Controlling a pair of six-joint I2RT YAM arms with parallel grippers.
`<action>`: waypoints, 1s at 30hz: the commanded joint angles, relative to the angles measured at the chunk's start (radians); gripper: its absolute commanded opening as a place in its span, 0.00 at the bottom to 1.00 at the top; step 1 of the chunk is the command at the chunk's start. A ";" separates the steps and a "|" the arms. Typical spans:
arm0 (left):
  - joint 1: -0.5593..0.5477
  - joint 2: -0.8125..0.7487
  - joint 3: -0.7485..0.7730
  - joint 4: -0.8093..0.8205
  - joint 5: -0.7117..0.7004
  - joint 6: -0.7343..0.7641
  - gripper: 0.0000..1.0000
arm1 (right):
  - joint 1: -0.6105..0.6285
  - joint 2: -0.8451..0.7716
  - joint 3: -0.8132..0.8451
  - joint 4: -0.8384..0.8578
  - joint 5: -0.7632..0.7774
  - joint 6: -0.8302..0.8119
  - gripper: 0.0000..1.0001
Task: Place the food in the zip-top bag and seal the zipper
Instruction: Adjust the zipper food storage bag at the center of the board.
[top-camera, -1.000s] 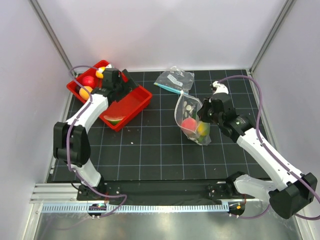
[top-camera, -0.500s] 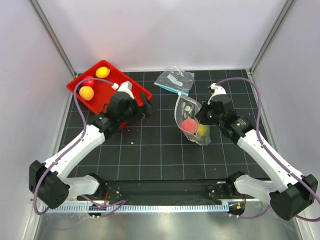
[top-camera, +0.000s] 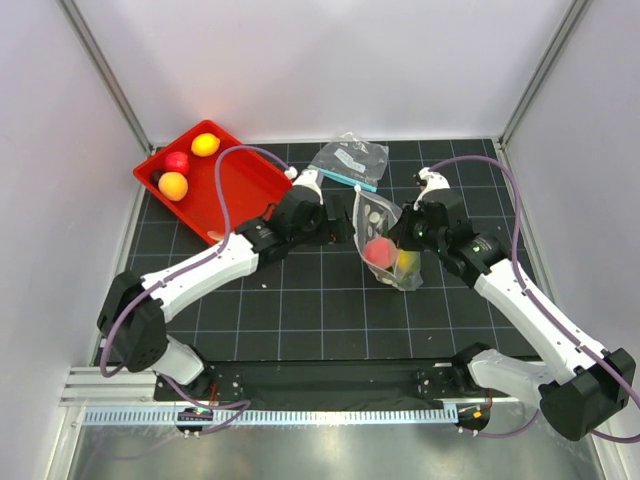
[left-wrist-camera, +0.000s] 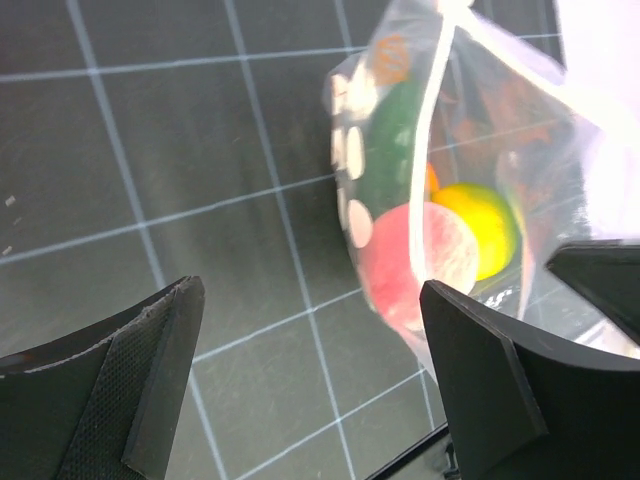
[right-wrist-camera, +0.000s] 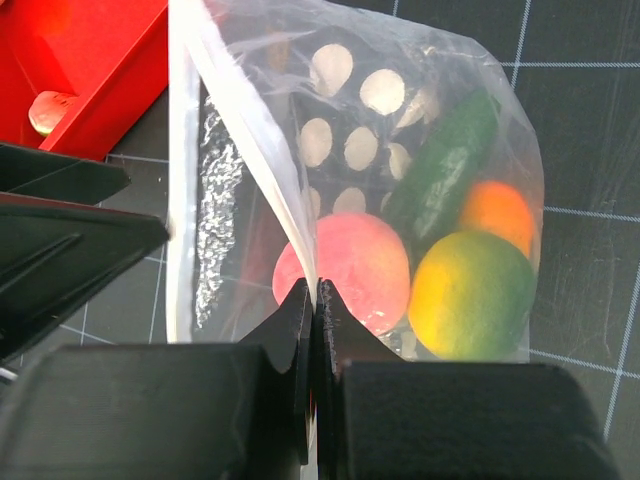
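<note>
The zip-top bag (top-camera: 385, 245) stands upright on the black grid mat, its mouth facing left. My right gripper (right-wrist-camera: 316, 297) is shut on the bag's rim at the pale zipper (right-wrist-camera: 240, 125). Inside the bag lie food pieces: a pink peach (right-wrist-camera: 350, 265), a yellow-green fruit (right-wrist-camera: 470, 295), an orange one (right-wrist-camera: 497, 215) and a dark green one (right-wrist-camera: 440, 170). My left gripper (left-wrist-camera: 310, 385) hangs open just left of the bag (left-wrist-camera: 450, 180), with mat and part of the bag showing between its fingers. More food lies in the red tray (top-camera: 235, 185): a yellow (top-camera: 205, 144), a red (top-camera: 177, 161) and an orange piece (top-camera: 172, 185).
A smaller clear pouch with a teal strip (top-camera: 350, 158) lies on the mat behind the bag. White walls and metal posts close in the left, right and back sides. The two arm bases are bolted to the rail at the near edge.
My left arm has swung from over the red tray to the right, up to the bag's mouth, its gripper open. The right gripper has kept its hold on the bag.
</note>
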 joint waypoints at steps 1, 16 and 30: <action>-0.012 0.008 0.042 0.146 -0.021 0.019 0.92 | 0.002 0.002 0.013 0.037 -0.014 0.001 0.01; -0.027 0.091 0.112 0.181 0.154 0.027 0.31 | 0.026 0.027 0.007 0.075 -0.057 0.060 0.01; 0.012 0.119 0.371 -0.158 0.248 0.142 0.00 | 0.137 0.007 0.050 0.073 -0.046 0.089 0.01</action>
